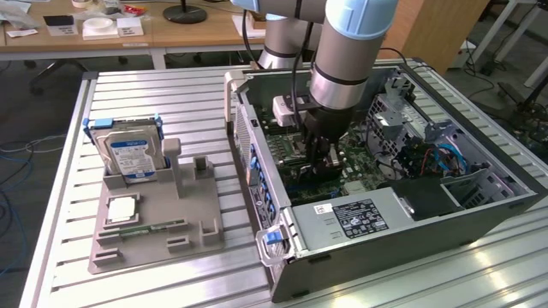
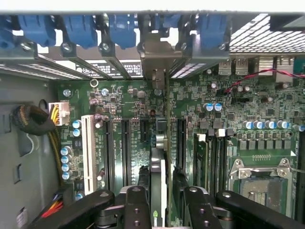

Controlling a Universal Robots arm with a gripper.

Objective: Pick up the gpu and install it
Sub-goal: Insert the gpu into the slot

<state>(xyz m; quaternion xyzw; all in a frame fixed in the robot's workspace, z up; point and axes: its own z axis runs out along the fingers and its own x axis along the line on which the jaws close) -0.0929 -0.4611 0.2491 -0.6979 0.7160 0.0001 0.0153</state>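
grey metal case [image 1: 385, 237], ribbed metal table [image 1: 163, 90]

gpu [image 2: 161, 157] lower edge hidden behind gripper [image 2: 162, 200], arm top cropped

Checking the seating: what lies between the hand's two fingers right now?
In the wrist view, the gpu stands edge-on between the hand's fingers, its silver bracket reaching the case's rear slot wall.

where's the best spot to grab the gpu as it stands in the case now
By its free upper edge, from above: the gpu stands on edge on the motherboard, its bracket at the rear slots, so probably only the thin top edge is reachable, where the gripper straddles it.
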